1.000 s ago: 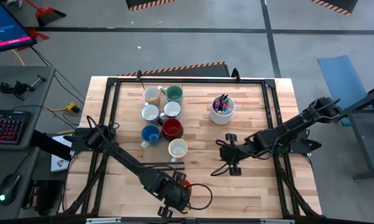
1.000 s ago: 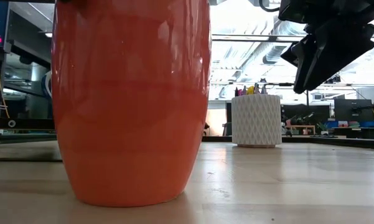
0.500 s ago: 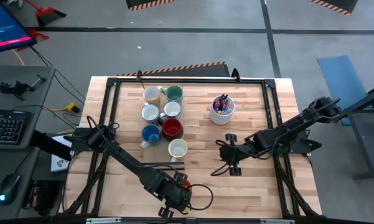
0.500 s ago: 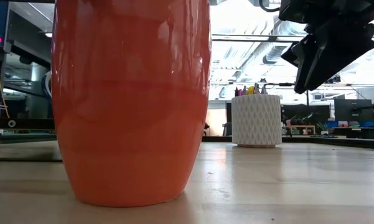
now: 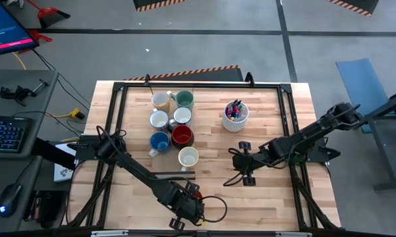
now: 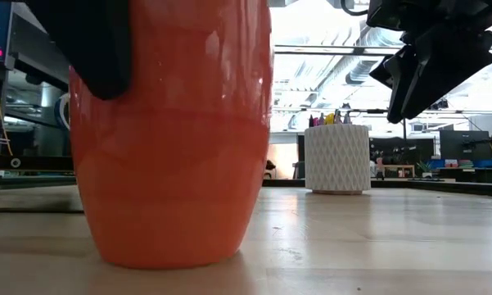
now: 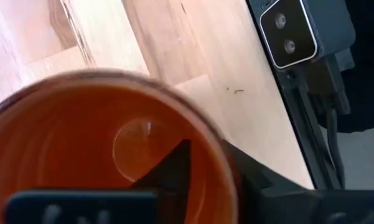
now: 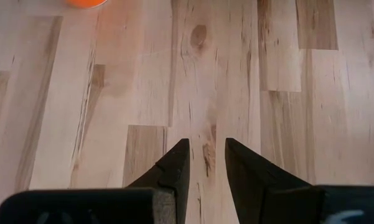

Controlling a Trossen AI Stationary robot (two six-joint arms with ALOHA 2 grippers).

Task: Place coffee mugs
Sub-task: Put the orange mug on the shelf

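Observation:
An orange mug [image 6: 176, 156] stands near the table's front edge, and it also shows in the left wrist view [image 7: 62, 118] and the high view [image 5: 194, 195]. My left gripper [image 5: 188, 204] is closing on its rim. Several mugs stand in a cluster on their bases at the far left: cream [image 5: 161, 100], teal [image 5: 184, 99], two white [image 5: 159, 120], blue [image 5: 159, 141], dark red [image 5: 182, 135] and cream [image 5: 188, 157]. My right gripper [image 8: 207, 155] hovers over bare wood right of centre, its fingers a narrow gap apart and empty. My left gripper is about to grip the orange mug by its rim [image 7: 227, 171], with one finger inside the mug [image 7: 171, 168] and one outside against the wall [image 6: 90, 49]. The fingers come from above, pointing down. The mug is about upright with its base [image 6: 172, 260] at the table top.
A white textured cup of coloured pens [image 5: 235, 116] stands at the far right of centre, also seen in the low view [image 6: 337, 158]. A black frame [image 5: 118, 105] borders the table. The low camera's housing [image 7: 292, 31] sits at the front edge close to the orange mug.
My left gripper's outer finger has come down into the low view along the orange mug's wall. The mug has shifted a little on the spot. My right gripper has kept still.

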